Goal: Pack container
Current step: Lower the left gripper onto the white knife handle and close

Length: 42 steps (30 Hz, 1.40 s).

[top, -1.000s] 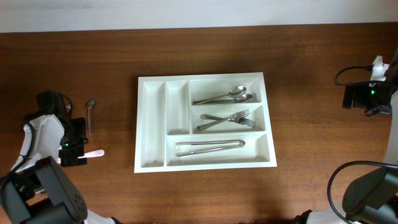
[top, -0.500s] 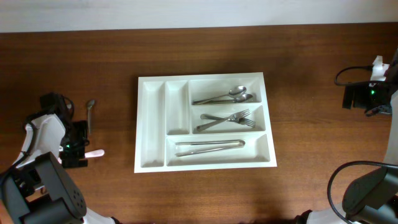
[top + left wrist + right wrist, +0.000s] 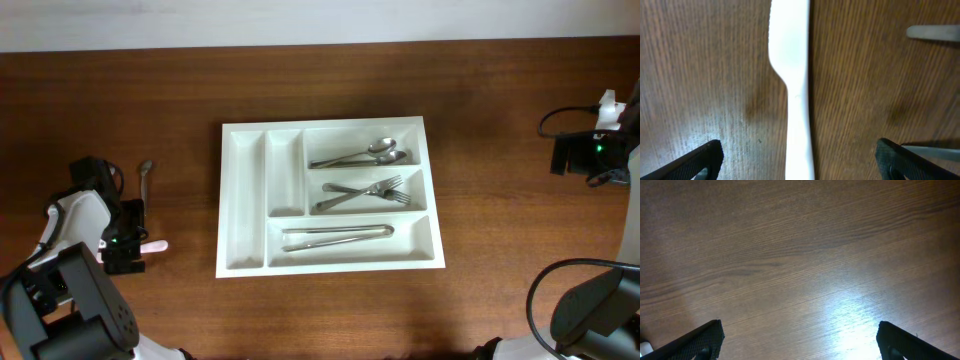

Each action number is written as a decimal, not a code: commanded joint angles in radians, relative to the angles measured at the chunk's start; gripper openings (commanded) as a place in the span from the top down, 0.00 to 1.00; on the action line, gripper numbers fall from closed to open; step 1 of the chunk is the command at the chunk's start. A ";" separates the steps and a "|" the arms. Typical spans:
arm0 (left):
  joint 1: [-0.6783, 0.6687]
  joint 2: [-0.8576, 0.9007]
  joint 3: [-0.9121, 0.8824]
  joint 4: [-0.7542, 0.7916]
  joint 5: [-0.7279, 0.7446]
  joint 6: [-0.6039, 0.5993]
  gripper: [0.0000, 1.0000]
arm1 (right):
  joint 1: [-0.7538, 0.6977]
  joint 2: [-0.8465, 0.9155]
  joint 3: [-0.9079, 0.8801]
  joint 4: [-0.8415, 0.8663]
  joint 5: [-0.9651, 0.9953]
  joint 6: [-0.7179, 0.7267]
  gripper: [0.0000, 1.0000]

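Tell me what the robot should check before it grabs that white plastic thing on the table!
1. Is the left tool open: ok.
2. Does the long white plastic utensil lie between its fingers: ok, near the middle.
3. Is the utensil flat on the brown wooden table with nothing on it: ok.
4. Is the small metal spoon apart from the utensil: ok.
5. Does the large white plastic cutlery tray have room: ok, both narrow compartments are empty.
6. How high is the tool above the utensil: cannot tell.
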 commanded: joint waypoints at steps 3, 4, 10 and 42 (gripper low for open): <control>0.007 0.060 -0.012 0.006 0.004 0.007 0.01 | -0.002 0.002 -0.007 0.000 -0.006 0.008 0.01; 0.007 0.070 -0.012 0.006 0.014 0.007 0.01 | -0.002 0.002 -0.007 0.000 -0.006 0.008 0.01; 0.007 0.078 -0.012 0.006 0.023 0.008 0.01 | -0.002 0.002 -0.007 0.001 -0.006 0.008 0.01; 0.007 0.078 -0.012 0.003 -0.035 0.068 0.95 | -0.002 0.002 -0.007 0.001 -0.006 0.008 0.01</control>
